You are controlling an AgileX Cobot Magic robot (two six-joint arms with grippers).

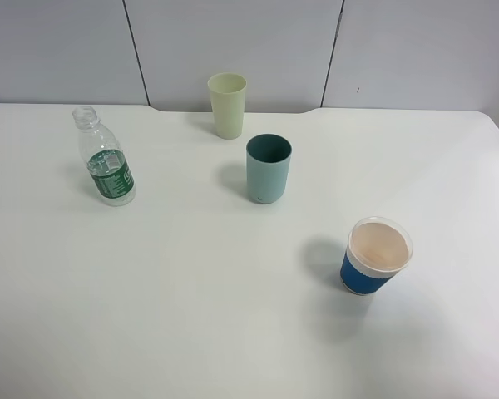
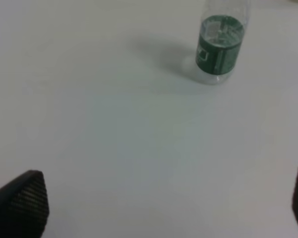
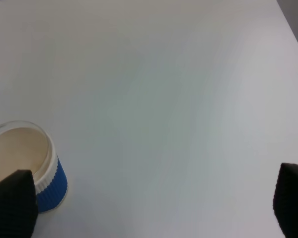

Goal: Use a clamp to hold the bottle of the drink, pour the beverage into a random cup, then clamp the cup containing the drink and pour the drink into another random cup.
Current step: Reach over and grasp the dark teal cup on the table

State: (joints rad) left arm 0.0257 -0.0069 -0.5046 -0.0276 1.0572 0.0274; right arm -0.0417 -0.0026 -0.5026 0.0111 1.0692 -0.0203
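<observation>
- Left gripper and right gripper both spread wide, holding nothing.
- Bottle stands upright, uncapped, toward the worktop's far-left corner.
- We'd centre the left jaws on its label, squeeze gently and carry it level to the teal cup.

Bright, even light — soft shadows fall left of the teal cup; both wrist views look blurred.

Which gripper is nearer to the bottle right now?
Left. The left gripper, open, has the bottle standing ahead of its fingertips, apart from them. The right gripper, open, sits by the blue paper cup; its view shows no bottle.
</observation>
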